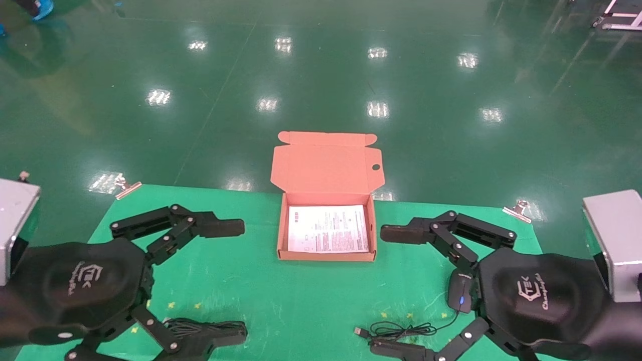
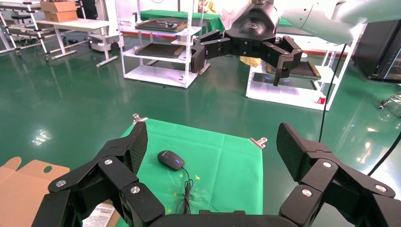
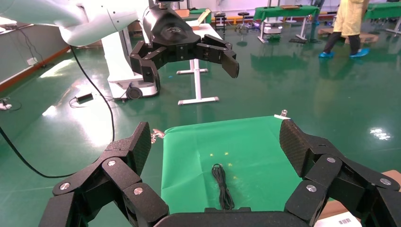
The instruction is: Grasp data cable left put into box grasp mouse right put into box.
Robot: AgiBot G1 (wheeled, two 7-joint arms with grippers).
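The open orange-tan box (image 1: 326, 256) stands at the middle of the green table, lid (image 1: 326, 168) back, a white printed sheet (image 1: 327, 228) inside. The data cable (image 1: 193, 326), a black wound bundle, lies front left, partly under my left gripper's near finger; it also shows in the right wrist view (image 3: 222, 187). The black mouse (image 1: 460, 291) with its blue-lit wheel lies front right, its thin cord (image 1: 401, 331) ending in a USB plug (image 1: 359, 331); it also shows in the left wrist view (image 2: 170, 160). My left gripper (image 1: 233, 281) and right gripper (image 1: 386, 291) hang open and empty either side of the box.
The green cloth (image 1: 281, 301) is clipped at its far corners (image 1: 128, 186) (image 1: 516, 209). Grey blocks stand at the far left (image 1: 15, 220) and far right (image 1: 614, 240). Shelving (image 2: 161, 42) and a walking person (image 3: 350, 23) are farther off on the green floor.
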